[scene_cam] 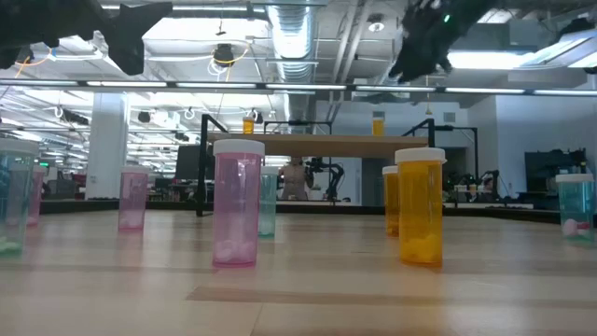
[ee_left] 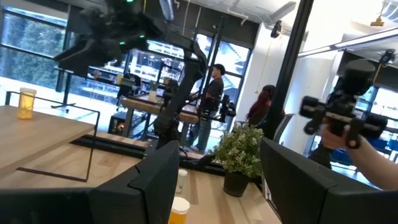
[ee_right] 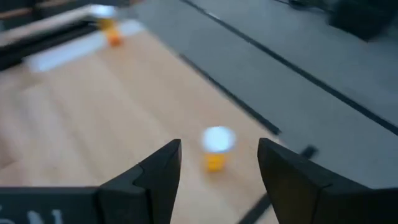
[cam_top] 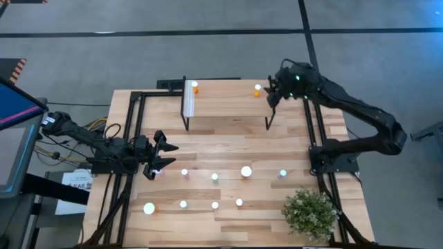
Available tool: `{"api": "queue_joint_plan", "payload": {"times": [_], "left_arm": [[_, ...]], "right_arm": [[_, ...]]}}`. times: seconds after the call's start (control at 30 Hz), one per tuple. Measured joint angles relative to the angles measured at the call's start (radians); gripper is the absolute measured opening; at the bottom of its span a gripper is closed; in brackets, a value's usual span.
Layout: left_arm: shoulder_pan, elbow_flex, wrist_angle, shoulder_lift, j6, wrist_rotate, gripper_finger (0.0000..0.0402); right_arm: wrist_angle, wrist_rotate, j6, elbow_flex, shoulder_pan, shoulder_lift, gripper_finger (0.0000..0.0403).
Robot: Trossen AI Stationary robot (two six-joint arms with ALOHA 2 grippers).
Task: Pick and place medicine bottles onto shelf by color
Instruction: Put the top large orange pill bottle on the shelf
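Note:
The shelf [cam_top: 228, 104] stands at the table's far side, its white strip [cam_top: 189, 100] at the left end. Two orange bottles stand on it, one at the left [cam_top: 195, 86] and one at the right [cam_top: 257, 89]. My right gripper [cam_top: 273, 93] is open above the shelf's right end. The right orange bottle [ee_right: 216, 149] stands upright just beyond its fingertips [ee_right: 217, 171], untouched. My left gripper [cam_top: 160, 158] is open and empty over the table's left side. Several bottles stand on the table, among them a pink one [scene_cam: 237, 201] and an orange one [scene_cam: 420, 205].
A potted plant [cam_top: 310, 213] stands at the table's near right corner. Bottles stand in two rows across the near half of the table [cam_top: 214, 177] [cam_top: 183, 204]. A black frame [cam_top: 131, 138] runs along the table's sides. A person's hand [ee_left: 357, 149] shows beyond the table.

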Motion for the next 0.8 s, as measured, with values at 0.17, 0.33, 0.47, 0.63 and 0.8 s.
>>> {"api": "queue_joint_plan", "payload": {"times": [0.17,0.33,0.47,0.63,0.8], "left_arm": [[0.0,0.0,0.0,0.0,-0.002,0.0,0.0212],[0.0,0.0,0.0,0.0,-0.012,0.001,0.0212],[0.0,0.0,-0.001,0.0,-0.012,0.001,0.0212],[0.0,0.0,-0.002,0.0,-0.012,0.002,0.0212],[0.0,0.0,-0.01,0.0,-0.007,0.001,0.0212]], "right_arm": [[-0.056,-0.013,0.011,-0.002,0.18,-0.092,0.0235],[0.015,-0.01,0.074,-0.098,0.408,-0.164,0.0235],[0.101,0.046,0.112,-0.203,0.58,-0.192,0.0235],[0.277,0.123,0.126,-0.325,0.768,-0.193,0.0235],[0.351,0.172,0.131,-0.363,0.874,-0.141,0.0235]]}}
